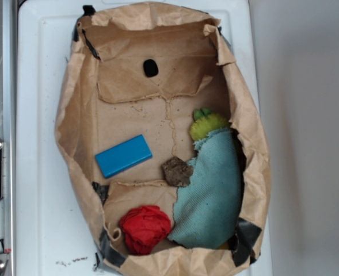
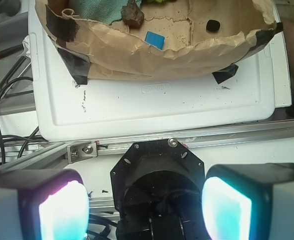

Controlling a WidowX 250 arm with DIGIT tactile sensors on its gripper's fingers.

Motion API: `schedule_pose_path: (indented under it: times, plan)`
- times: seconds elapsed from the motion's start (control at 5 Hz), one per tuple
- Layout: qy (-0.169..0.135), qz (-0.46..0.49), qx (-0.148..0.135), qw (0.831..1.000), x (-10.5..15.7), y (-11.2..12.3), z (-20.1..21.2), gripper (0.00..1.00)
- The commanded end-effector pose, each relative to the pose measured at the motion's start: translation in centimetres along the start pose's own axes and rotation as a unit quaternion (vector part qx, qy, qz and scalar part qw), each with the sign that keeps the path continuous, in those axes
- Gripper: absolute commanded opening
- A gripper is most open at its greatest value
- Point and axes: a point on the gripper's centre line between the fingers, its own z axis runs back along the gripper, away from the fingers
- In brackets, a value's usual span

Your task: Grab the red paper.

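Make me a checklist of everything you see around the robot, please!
Surface: white tray with a brown paper bag liner taped on it.
Job's things: red paper, crumpled, at the bag's near end, untouched.
Clutter: blue block, brown rock, teal cloth, green toy, small black object.
Grippers: gripper open, outside the bag, holding nothing.
Cables: black cables beside the tray.
Surroundings: metal rail.

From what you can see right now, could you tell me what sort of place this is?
Probably a robot lab bench: a taped-open brown paper bag of test objects, among them the crumpled red paper ball and a blue rectangular block, sits on a white plastic tray beside an aluminium rail and cables.
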Motion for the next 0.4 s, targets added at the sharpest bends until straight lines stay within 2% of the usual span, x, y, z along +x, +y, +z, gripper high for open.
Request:
schedule_pose_path:
  times: [0.0, 0.2]
  plan:
    - [0.0, 0.0, 0.0, 1.0, 0.0, 0.0, 0.0, 1.0]
    - [-0.056, 0.002, 0.007, 0.998, 3.7, -1.2, -0.4, 1.0]
